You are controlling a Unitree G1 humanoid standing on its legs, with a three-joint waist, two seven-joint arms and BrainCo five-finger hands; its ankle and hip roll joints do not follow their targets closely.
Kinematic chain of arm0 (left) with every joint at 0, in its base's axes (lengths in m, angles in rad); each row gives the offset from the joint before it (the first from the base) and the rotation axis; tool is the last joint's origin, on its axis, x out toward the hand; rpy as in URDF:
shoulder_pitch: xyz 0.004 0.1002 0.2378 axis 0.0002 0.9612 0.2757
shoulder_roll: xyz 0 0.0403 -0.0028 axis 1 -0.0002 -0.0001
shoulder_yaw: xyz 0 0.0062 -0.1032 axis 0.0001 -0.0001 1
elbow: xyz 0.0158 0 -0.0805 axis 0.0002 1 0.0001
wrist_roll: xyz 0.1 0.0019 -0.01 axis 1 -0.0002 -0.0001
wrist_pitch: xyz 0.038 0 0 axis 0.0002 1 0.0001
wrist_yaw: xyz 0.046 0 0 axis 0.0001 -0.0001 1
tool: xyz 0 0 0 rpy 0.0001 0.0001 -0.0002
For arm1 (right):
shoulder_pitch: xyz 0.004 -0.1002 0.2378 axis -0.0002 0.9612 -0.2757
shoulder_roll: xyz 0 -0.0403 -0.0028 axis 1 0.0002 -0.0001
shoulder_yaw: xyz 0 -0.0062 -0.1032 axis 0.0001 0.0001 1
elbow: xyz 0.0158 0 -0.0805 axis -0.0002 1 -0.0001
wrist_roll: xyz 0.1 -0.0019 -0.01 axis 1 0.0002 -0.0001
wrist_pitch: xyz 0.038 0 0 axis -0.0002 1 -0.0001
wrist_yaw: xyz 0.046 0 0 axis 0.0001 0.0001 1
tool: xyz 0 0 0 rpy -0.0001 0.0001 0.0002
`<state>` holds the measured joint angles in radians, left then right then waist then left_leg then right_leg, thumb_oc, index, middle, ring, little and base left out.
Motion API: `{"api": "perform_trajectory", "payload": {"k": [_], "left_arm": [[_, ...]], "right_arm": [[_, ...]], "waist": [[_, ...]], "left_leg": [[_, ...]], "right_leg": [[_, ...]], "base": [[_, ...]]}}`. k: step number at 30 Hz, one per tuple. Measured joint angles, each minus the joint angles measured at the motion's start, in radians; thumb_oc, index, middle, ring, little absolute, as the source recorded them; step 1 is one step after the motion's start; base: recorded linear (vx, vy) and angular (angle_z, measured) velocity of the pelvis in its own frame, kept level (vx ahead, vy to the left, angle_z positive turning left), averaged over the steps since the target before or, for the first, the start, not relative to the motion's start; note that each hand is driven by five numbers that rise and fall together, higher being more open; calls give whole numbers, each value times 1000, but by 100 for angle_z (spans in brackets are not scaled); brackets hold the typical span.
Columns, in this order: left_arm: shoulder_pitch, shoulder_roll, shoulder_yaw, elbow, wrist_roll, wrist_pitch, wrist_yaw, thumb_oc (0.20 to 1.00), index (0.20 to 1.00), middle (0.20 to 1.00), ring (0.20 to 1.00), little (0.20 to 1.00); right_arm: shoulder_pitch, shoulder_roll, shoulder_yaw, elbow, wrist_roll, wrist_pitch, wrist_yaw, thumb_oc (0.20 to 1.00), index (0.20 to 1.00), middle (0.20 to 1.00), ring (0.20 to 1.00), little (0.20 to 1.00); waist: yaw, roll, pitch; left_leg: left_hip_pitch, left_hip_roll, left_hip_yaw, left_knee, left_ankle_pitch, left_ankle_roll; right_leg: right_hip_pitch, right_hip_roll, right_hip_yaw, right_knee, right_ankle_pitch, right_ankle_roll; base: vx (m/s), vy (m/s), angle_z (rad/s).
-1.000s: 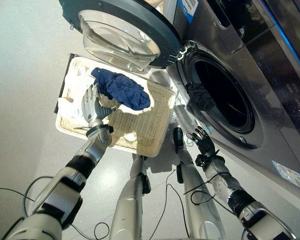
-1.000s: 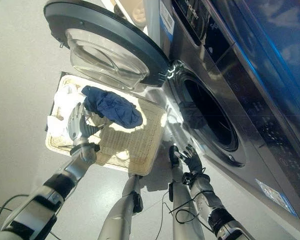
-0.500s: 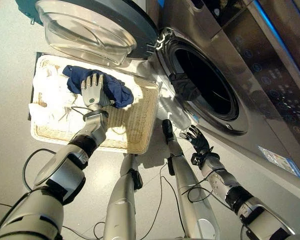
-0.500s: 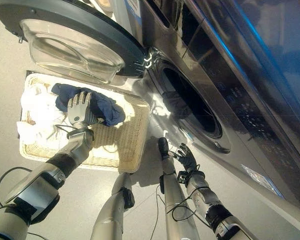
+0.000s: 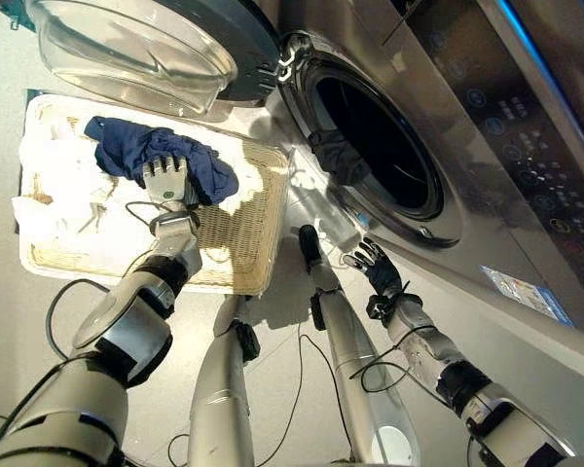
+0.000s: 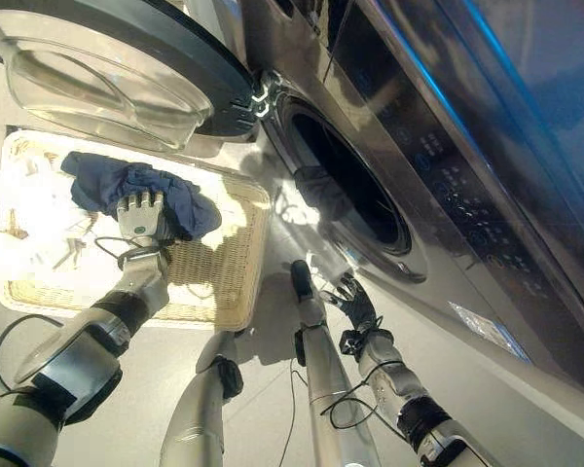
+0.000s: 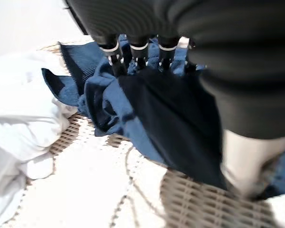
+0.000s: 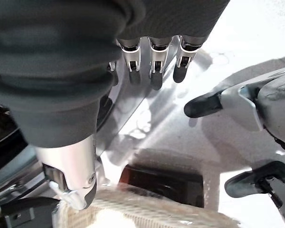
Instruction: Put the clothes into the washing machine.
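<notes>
A dark blue garment (image 5: pixel 122 148) lies crumpled in a pale wicker basket (image 5: pixel 263 255) on the floor, next to a heap of white clothes (image 5: pixel 60 187). My left hand (image 5: pixel 165 181) rests on the blue garment's near edge with straight fingers (image 7: pixel 116 62) pressing into the cloth. It is open. The washing machine's round opening (image 5: pixel 375 136) gapes to the right, and a dark garment (image 5: pixel 333 156) hangs over its lower lip. My right hand (image 5: pixel 375 269) hovers low in front of the machine, open and holding nothing.
The machine's door (image 5: pixel 141 49) is swung wide open and overhangs the far side of the basket. The machine's grey front panel (image 5: pixel 487 224) runs along the right. Pale floor (image 5: pixel 0 321) surrounds the basket.
The camera has shifted. My left hand moved from the basket beside the white clothes onto the blue garment. The right hand holds the same place by the machine.
</notes>
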<state>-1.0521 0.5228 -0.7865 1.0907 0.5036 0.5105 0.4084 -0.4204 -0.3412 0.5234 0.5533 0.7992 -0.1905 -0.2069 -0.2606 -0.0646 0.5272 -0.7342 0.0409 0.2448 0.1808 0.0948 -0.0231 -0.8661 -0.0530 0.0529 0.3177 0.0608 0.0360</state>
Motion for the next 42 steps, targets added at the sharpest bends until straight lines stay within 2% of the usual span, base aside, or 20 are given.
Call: {"api": "perform_trajectory", "payload": {"k": [4,8,12,15,18,19,20,21,22,26,27,28,31,36,38,39,41,42], "left_arm": [[-46,0,-61,20,75,34,-107,200,200,200,200,200],[-56,-3,-79,23,105,45,-136,200,200,200,200,200],[-55,0,-77,23,101,44,-84,200,200,200,200,200],[-59,4,-73,22,33,19,6,200,200,200,200,200],[-54,3,-1,20,-132,-69,106,200,200,200,200,200],[-50,0,62,17,-233,-142,163,200,200,200,200,200],[-48,1,77,14,-260,-169,179,200,200,200,200,200],[-30,-2,143,-11,-326,-226,214,200,200,200,200,200],[-16,-4,160,-22,-382,-284,238,200,200,200,200,200],[100,-25,295,-123,-544,-430,260,200,200,200,200,200],[122,-31,301,-140,-563,-445,262,200,200,200,200,200],[171,-38,323,-181,-609,-482,255,200,200,200,200,200],[287,-55,376,-301,-684,-570,245,200,200,200,200,200],[433,-68,409,-405,-734,-650,222,200,200,200,200,200],[517,-73,457,-456,-791,-705,156,200,200,200,200,200],[554,-71,471,-504,-820,-738,113,200,200,200,200,200],[590,-72,475,-540,-847,-767,69,200,200,200,200,200],[632,-74,493,-611,-890,-790,-5,200,200,200,200,200]], "right_arm": [[8,-7,3,-29,0,0,3,1000,1000,1000,1000,1000],[11,-8,3,-40,0,0,9,1000,1000,1000,1000,1000],[10,-9,8,-47,0,0,23,1000,1000,1000,1000,1000],[12,-11,9,-63,0,-2,25,1000,1000,1000,1000,1000],[17,-10,19,-73,0,-3,24,1000,1000,1000,1000,1000],[19,-9,28,-76,0,-5,24,1000,1000,1000,1000,1000],[18,-7,30,-76,0,-5,23,1000,1000,1000,1000,1000],[21,-2,35,-78,0,-8,18,1000,1000,1000,1000,1000],[25,5,35,-77,0,-11,16,1000,1000,1000,1000,1000],[38,34,39,-83,1,-29,-1,1000,1000,1000,1000,1000],[41,35,40,-88,1,-31,-1,1000,1000,1000,1000,1000],[44,37,38,-105,-1,-32,-8,1000,1000,1000,1000,1000],[59,50,28,-164,-17,-40,-32,1000,1000,1000,1000,1000],[69,55,-5,-232,-106,-41,-65,1000,1000,1000,1000,1000],[70,54,-34,-242,-158,-40,-71,1000,1000,1000,1000,1000],[72,54,-46,-244,-183,-40,-72,1000,1000,1000,1000,1000],[72,49,-64,-245,-206,-40,-73,1000,1000,1000,1000,1000],[70,46,-82,-246,-252,-39,-72,1000,1000,1000,1000,1000]], "waist": [[-5,0,0],[-13,-1,0],[-9,-4,-1],[-8,-8,-3],[5,-8,-3],[7,-8,-3],[14,-8,-3],[23,-8,-3],[36,-8,-3],[64,-8,-3],[74,-8,-3],[99,-8,-3],[132,-7,-3],[202,-5,-2],[226,-2,0],[225,2,0],[249,2,0],[261,8,2]], "left_leg": [[-8,0,0,2,-2,2],[-13,-1,-2,2,-5,4],[-20,0,-5,1,-5,4],[-45,0,-8,4,2,9],[-47,-1,-26,-7,13,6],[-46,-1,-39,-22,25,2],[-46,0,-47,-29,31,1],[-44,1,-60,-43,43,-3],[-42,4,-74,-55,54,-6],[6,13,-113,-112,86,-23],[17,13,-117,-120,88,-25],[27,15,-129,-134,96,-26],[45,21,-161,-166,119,-36],[74,27,-193,-199,138,-47],[92,24,-209,-206,144,-46],[100,19,-223,-205,144,-47],[110,13,-234,-205,146,-44],[118,5,-247,-202,147,-44]], "right_leg": [[-2,2,3,-9,4,0],[-4,2,3,-13,9,-4],[-11,1,-2,-12,8,-3],[-37,2,-7,-5,9,-6],[-35,1,-18,-5,9,-5],[-34,1,-32,-9,9,-6],[-33,1,-37,-9,9,-6],[-30,2,-51,-13,10,-7],[-24,5,-62,-20,13,-12],[30,17,-92,-47,14,-16],[40,18,-97,-50,10,-16],[51,19,-106,-52,9,-16],[74,23,-141,-61,6,-20],[105,25,-174,-63,-5,-36],[127,17,-198,-51,-19,-43],[134,12,-203,-35,-35,-42],[140,7,-203,-15,-50,-43],[146,-7,-214,14,-69,-43]], "base": [[6,8,-3],[-18,-10,0],[-45,-37,1],[-17,-31,2],[-33,-71,11],[-21,-62,16],[-35,-97,22],[-34,-84,18],[-35,-84,20],[-41,-75,19],[-64,-103,14],[-47,-71,12],[-61,-35,20],[-60,-19,17],[-63,6,28],[-64,15,35],[-51,28,27],[-38,30,28]]}}
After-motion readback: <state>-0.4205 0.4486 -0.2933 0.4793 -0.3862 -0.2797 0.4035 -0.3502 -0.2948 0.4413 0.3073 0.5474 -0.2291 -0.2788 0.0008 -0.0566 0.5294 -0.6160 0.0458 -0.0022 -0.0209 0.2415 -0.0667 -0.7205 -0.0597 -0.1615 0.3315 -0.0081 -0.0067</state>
